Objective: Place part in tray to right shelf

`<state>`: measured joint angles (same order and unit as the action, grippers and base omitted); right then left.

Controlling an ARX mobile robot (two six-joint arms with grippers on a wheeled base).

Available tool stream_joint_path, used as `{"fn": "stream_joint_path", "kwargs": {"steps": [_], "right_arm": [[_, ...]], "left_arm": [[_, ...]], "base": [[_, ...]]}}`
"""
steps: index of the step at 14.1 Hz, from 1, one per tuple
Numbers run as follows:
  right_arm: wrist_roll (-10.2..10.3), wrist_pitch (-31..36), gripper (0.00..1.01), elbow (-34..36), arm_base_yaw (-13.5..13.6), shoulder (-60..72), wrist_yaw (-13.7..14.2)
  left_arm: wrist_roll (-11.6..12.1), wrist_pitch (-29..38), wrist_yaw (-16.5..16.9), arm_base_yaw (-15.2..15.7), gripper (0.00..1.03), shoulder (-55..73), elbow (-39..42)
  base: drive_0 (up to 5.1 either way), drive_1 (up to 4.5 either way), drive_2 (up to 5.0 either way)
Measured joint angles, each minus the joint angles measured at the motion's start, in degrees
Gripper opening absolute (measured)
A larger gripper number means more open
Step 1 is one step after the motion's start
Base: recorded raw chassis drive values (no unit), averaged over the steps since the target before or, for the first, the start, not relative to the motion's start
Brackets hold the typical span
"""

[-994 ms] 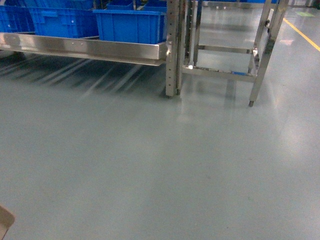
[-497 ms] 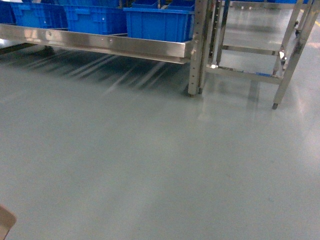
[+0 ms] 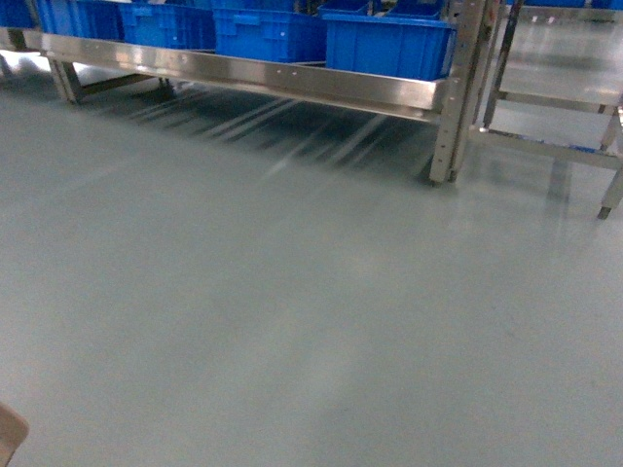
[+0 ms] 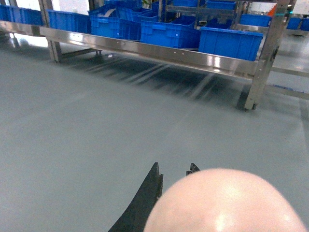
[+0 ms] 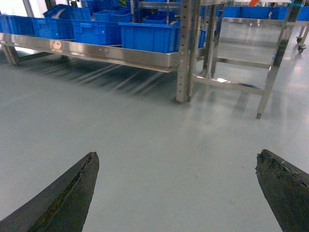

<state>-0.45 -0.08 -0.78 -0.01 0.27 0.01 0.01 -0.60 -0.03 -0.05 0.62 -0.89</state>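
A smooth beige rounded surface, the part, fills the bottom right of the left wrist view. My left gripper stands narrow around it, the dark fingertips poking out just past its edge, so it reads as shut on the part. A beige corner of the part shows at the bottom left of the head view. My right gripper is wide open over bare grey floor with nothing between its fingers. The part is in view.
A long low steel shelf carries several blue bins along the back. To its right stands an open steel frame rack on thin legs. Grey floor stretches between me and both.
In the head view the low shelf, its bins and the steel rack have slid to the right and slightly up. The beige corner of the part stays at the bottom left.
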Motion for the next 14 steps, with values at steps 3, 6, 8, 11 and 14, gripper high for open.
{"fn": "stream_joint_path", "kwargs": {"steps": [3,6,8,11,14], "right_arm": [[0.0,0.0,0.98,0.0,0.0,0.0,0.0],[0.0,0.0,0.98,0.0,0.0,0.0,0.0],[0.0,0.2,0.98,0.0,0.0,0.0,0.0],[0.0,-0.2,0.98,0.0,0.0,0.0,0.0],[0.0,-0.1,0.98,0.0,0.0,0.0,0.0]], "left_arm": [[0.0,0.1,0.1,0.0,0.12,0.0,0.0],[0.0,0.0,0.0,0.0,0.12,0.0,0.0],[0.0,0.1,0.0,0.0,0.12,0.0,0.0],[0.0,0.2,0.0,0.0,0.12,0.0,0.0],[0.0,0.2,0.0,0.0,0.12,0.0,0.0]], "base": [[4.5,-4.12,1.0],[4.5,-4.12,1.0],[4.5,-4.12,1.0],[4.5,-4.12,1.0],[4.5,-4.12,1.0]]}}
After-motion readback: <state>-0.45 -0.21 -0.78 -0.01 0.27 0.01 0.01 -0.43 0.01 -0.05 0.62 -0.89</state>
